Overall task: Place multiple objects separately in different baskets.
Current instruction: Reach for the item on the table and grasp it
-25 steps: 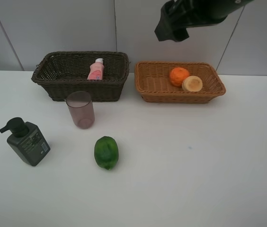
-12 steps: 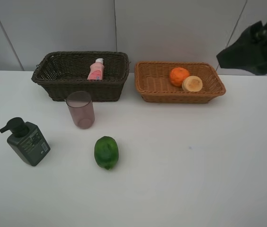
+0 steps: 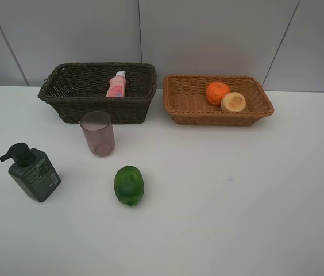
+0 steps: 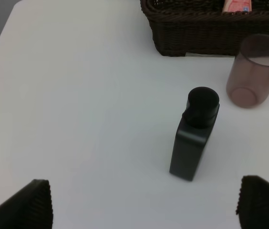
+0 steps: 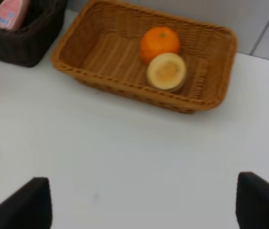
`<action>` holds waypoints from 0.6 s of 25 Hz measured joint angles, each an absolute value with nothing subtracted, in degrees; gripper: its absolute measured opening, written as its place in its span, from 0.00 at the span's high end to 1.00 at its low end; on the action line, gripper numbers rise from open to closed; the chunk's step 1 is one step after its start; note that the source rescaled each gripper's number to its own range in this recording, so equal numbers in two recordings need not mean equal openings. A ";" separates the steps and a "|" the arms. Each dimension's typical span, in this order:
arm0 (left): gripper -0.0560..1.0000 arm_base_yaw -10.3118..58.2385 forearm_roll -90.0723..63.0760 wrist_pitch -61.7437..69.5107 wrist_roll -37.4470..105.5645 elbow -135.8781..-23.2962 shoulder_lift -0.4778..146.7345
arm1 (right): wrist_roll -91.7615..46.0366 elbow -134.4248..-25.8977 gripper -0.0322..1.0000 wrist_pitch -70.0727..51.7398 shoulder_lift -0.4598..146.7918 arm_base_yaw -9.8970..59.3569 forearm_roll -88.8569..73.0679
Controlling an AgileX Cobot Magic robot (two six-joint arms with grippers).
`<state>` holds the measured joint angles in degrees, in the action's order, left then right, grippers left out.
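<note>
The dark green pump bottle [image 3: 33,172] is standing upright near the table's [image 3: 236,201] left edge, and it is looking like the likeliest thing to go wrong: a finger arriving off-centre or high on the pump head could be tipping it over before the jaws are closing. The mauve cup [image 3: 97,134] is standing just in front of the dark brown basket [image 3: 64,106], close to its front wall, so a reach for it could be knocking the wicker or squeezing the thin cup out of shape. The green oval fruit [image 3: 129,185], lying toward the middle of the table, could be rolling away from a glancing touch. The left gripper [image 4: 142,205] is hanging over the pump bottle's side of the table with fingers spread wide and nothing between them, and the right gripper [image 5: 142,202] is hovering in front of the tan basket [image 3: 208,118], fingers likewise apart and empty. Both baskets are sitting side by side along the far edge: the dark one is holding the small pink bottle [image 3: 116,85] near its front wall, and the tan one is holding the orange [image 3: 217,92] and the pale round fruit [image 3: 233,102], touching each other toward its right end
</note>
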<state>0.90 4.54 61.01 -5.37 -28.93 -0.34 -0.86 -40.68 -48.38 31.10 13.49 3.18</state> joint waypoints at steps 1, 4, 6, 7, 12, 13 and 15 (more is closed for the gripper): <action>0.00 0.90 4.54 61.01 -5.37 -28.93 -0.34 | -0.86 -40.13 0.36 -48.44 29.16 11.32 2.39; 0.00 0.90 4.54 61.01 -5.37 -28.93 -0.34 | -0.86 -38.74 0.36 -48.51 24.04 5.10 0.38; 0.00 0.90 4.54 61.01 -5.37 -28.93 -0.34 | -0.86 -37.78 0.36 -48.92 21.08 3.19 0.00; 0.00 0.90 4.54 61.01 -5.37 -28.93 -0.34 | -0.86 -37.32 0.36 -49.27 20.00 3.07 0.00; 0.00 0.90 4.54 61.01 -5.37 -28.93 -0.34 | -0.91 -35.23 0.36 -50.32 14.26 3.07 0.00; 0.00 0.90 4.54 61.01 -5.37 -28.93 -0.34 | -0.91 -35.12 0.36 -50.46 13.06 3.07 -0.39; 0.00 0.90 4.54 61.01 -5.37 -28.93 -0.34 | -0.91 -35.12 0.36 -50.52 10.69 3.07 -0.67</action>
